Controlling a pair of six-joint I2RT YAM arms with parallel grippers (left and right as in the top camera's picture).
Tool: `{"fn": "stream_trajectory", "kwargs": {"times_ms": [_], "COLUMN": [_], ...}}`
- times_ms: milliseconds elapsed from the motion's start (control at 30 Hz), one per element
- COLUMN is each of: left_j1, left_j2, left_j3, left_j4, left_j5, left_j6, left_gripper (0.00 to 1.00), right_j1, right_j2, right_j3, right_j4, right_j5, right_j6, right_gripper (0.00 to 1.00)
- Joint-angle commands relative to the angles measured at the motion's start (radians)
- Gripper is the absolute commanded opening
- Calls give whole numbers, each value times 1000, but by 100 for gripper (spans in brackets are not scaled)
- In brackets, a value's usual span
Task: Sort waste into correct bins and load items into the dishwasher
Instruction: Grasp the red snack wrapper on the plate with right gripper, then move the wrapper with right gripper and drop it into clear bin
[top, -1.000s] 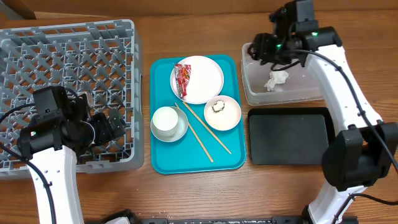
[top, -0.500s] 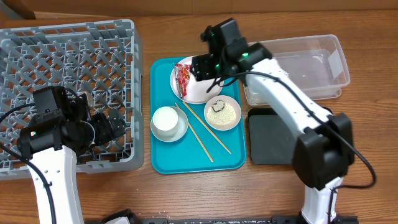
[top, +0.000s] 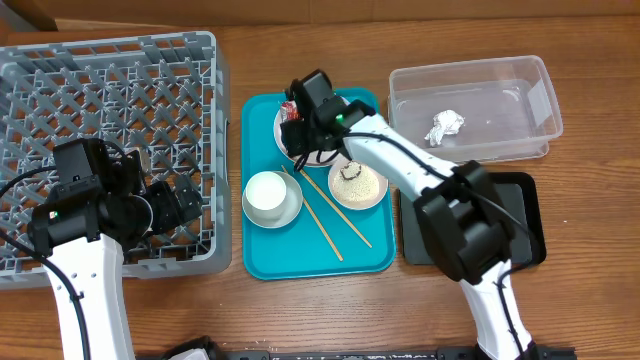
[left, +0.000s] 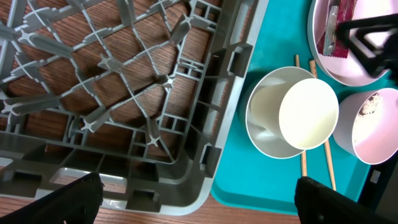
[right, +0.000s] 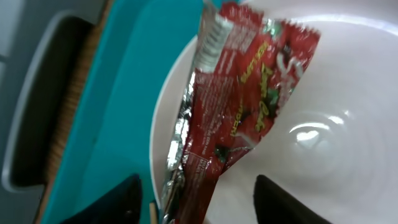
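The red snack wrapper (top: 291, 118) lies on the left part of the white plate (top: 345, 112) on the teal tray. My right gripper (top: 300, 138) is open just above it; in the right wrist view its fingers (right: 199, 202) straddle the lower end of the wrapper (right: 242, 106) on the plate (right: 329, 143). The crumpled silvery wrapper (top: 445, 127) lies in the clear tub (top: 520, 75). The pink bowl (top: 372, 190) holds rice. The white cup (top: 267, 192) sits in the grey bowl (top: 290, 211), beside the chopsticks (top: 322, 222). My left gripper (top: 188, 205) is open and empty over the dish rack's (top: 100, 90) front right corner.
The black tray (top: 520, 215) lies in front of the clear tub, partly under my right arm. The teal tray (top: 300, 262) sits between the rack and the bins. The left wrist view shows the rack corner (left: 205, 155), cup (left: 309, 113) and pink bowl (left: 373, 127).
My right arm has swung left from over the clear tub to low over the white plate and the red wrapper. The left arm has not moved.
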Motion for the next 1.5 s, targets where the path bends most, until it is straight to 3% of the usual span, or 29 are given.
{"fn": "stream_trajectory", "kwargs": {"times_ms": [0, 167, 267, 667, 833, 1067, 1133, 1367, 1467], "left_j1": [-2, -2, -2, -2, -2, -2, -2, -2, -2], "left_j2": [2, 2, 2, 2, 2, 2, 2, 2, 2], "left_j3": [24, 24, 23, 24, 24, 24, 23, 24, 24], "left_j4": [-3, -3, -3, -2, -2, -2, -2, -2, -2], "left_j5": [8, 8, 8, 8, 8, 8, 9, 8, 8], "left_j6": [19, 19, 19, 19, 19, 19, 19, 19, 19], "left_gripper": [100, 100, 100, 100, 100, 100, 100, 100, 100], "right_j1": [10, 11, -13, -243, -399, -525, -526, -526, -526], "right_j2": [32, 26, -8, -318, -330, -328, -328, -353, -406], "right_j3": [24, 33, 59, 117, 107, -34, -61, -27, 17], "right_j4": [6, 3, -19, -296, -474, -485, -462, -454, -460], "right_j5": [-5, -5, 4, 180, 184, 117, 117, 116, 71], "right_j6": [45, 45, 45, 74, 235, 254, 253, 237, 164], "right_gripper": [52, 17, 4, 4, 4, 4, 10, 63, 69]}}
